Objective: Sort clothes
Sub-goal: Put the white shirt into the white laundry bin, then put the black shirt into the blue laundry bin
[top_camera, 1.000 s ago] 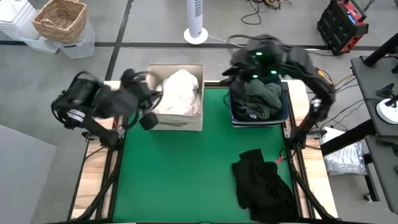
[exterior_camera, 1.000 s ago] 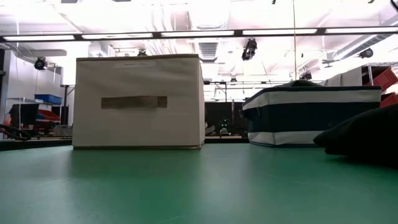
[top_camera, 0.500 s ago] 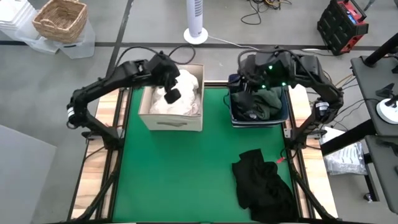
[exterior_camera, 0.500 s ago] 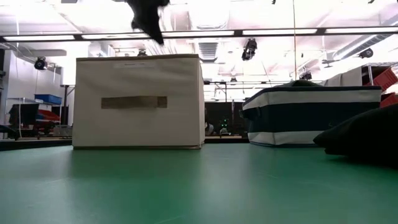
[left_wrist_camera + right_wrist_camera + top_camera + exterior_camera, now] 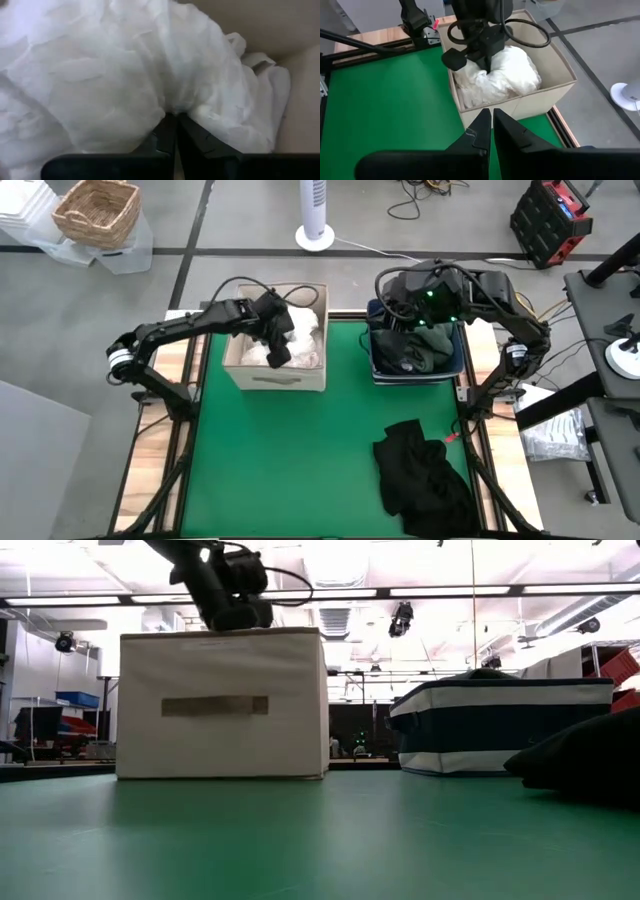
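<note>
White clothes [image 5: 300,335] fill the beige fabric box [image 5: 285,375] at the table's far left. My left gripper [image 5: 173,118] is shut, its tips sunk into that white heap [image 5: 125,75]; the low view shows it [image 5: 236,608] at the box's top rim. A dark green garment [image 5: 425,345] lies in the navy bin [image 5: 378,370] at the far right. My right gripper [image 5: 491,116] is shut and hovers in the air by the bin, pointing at the box, touching nothing. A black garment [image 5: 420,475] lies on the mat at the near right. My left gripper presses its shut fingertips [image 5: 165,125] into the top of the white heap [image 5: 172,107], coming from above and slanting down. The cloth puckers into folds around the tips. Whether any layer sits between the fingers is hidden by the cloth itself. The heap rests in the box.
The green mat [image 5: 290,470] is bare between the box and the black garment. The navy bin [image 5: 500,725] and the beige box [image 5: 222,705] stand side by side along the far edge. A wicker basket [image 5: 97,212] and a fan [image 5: 315,220] stand on the floor beyond the table.
My left arm has moved a little inward from high over the beige box's left edge, then dropped down until its shut tips sank into the white clothes. My right arm has settled over the navy bin. The clothes on the table have stayed put.
</note>
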`<state>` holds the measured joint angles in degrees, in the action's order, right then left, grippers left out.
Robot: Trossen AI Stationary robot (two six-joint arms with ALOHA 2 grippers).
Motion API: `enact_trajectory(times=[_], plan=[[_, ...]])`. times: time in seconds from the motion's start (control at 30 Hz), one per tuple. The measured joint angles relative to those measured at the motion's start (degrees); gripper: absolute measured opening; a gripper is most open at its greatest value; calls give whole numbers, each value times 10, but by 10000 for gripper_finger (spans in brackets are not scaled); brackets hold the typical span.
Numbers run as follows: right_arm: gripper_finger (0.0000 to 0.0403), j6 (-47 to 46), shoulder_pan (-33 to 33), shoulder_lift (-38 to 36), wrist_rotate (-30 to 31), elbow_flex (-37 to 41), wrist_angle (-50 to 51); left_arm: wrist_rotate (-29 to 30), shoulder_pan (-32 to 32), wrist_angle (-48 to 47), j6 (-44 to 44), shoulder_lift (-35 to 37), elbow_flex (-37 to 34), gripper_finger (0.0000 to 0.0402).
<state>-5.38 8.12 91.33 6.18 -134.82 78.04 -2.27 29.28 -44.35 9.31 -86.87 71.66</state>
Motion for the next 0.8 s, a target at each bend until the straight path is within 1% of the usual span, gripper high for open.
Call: enact_trajectory(times=[0.13,0.27,0.47,0.63,0.7,0.73,0.8], plan=[[12,0,0,0,1,0,-1,-6,3,3,-34,2,-17,0],[12,0,0,0,1,0,-1,7,4,-1,-39,4,-5,0],[12,-2,0,0,0,0,0,13,4,-34,-40,7,91,0],[12,-6,0,0,0,0,6,15,3,-118,-51,7,174,0],[12,-5,0,0,-4,0,4,30,3,-160,-70,7,200,0],[12,3,-2,0,-17,0,1,32,2,-175,-80,7,211,0],[12,29,-7,0,-69,0,-12,32,-2,-186,-91,11,225,0]])
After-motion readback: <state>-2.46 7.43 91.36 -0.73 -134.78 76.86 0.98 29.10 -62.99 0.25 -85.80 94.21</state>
